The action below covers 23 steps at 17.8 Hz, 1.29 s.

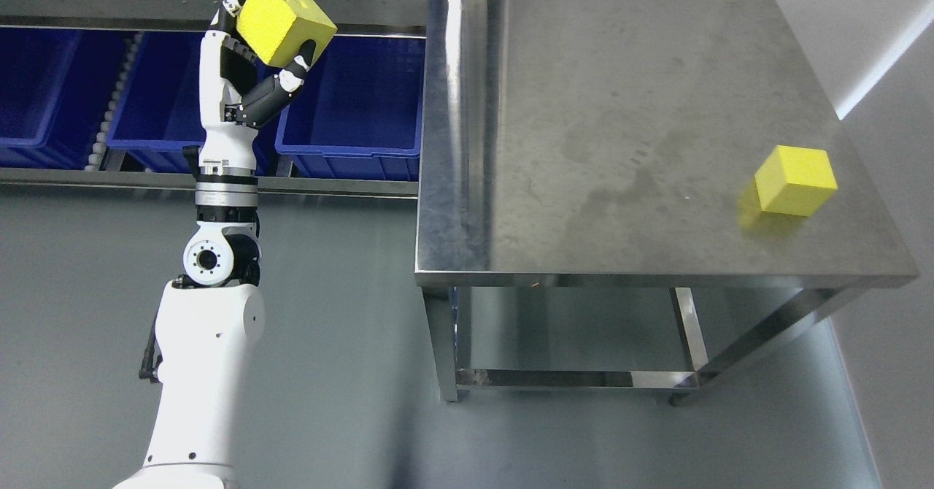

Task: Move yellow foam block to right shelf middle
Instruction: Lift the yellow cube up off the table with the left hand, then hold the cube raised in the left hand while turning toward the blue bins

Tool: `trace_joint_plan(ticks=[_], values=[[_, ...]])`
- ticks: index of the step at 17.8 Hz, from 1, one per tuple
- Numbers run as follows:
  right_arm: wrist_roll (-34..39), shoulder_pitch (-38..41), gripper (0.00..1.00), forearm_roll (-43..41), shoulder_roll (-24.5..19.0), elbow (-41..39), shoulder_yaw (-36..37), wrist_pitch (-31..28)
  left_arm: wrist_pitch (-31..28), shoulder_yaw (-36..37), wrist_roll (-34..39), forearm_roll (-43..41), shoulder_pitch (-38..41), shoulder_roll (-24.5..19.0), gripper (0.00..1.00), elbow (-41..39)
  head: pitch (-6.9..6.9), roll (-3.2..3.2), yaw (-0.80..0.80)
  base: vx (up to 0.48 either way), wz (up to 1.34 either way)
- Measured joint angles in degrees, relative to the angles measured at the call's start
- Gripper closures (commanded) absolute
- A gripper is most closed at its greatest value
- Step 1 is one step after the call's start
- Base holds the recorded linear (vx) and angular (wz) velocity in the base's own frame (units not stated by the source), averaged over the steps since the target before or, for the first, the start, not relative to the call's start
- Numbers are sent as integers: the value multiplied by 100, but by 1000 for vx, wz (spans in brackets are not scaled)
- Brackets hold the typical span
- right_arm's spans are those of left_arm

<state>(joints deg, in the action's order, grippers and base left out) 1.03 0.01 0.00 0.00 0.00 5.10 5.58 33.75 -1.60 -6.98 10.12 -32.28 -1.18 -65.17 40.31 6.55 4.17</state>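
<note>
Head view. Left arm: white, enters at the lower left of the frame and rises straight up the left side. Left hand (252,73): upper left of the frame, fingers (295,73) curled up around a yellow foam block (284,18), which it grips from below and behind. Held block: tilted, one corner pointing up, raised in front of the shelf rail (109,4) and the blue bins (350,109) that fill the upper left. Steel tabletop (584,109): centre and right of the frame, bare metal with dull smudges, an open frame of leg braces visible beneath it at lower centre. Second yellow foam block (795,180): rests flat on the tabletop near its right edge, well apart from the hand. Floor: grey, lower left and bottom of the frame.
</note>
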Motion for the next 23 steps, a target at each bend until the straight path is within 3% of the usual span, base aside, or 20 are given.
trace_joint_plan(ticks=[10,23], values=[[0,-2,0,0,0,0,0,0,-35,-182,115,83,609,72,68,-713,0,0,0,45,785],[0,-2,0,0,0,0,0,0,-55,-317,56,91,830,106,69,-1225,-1,0,0,103,839]])
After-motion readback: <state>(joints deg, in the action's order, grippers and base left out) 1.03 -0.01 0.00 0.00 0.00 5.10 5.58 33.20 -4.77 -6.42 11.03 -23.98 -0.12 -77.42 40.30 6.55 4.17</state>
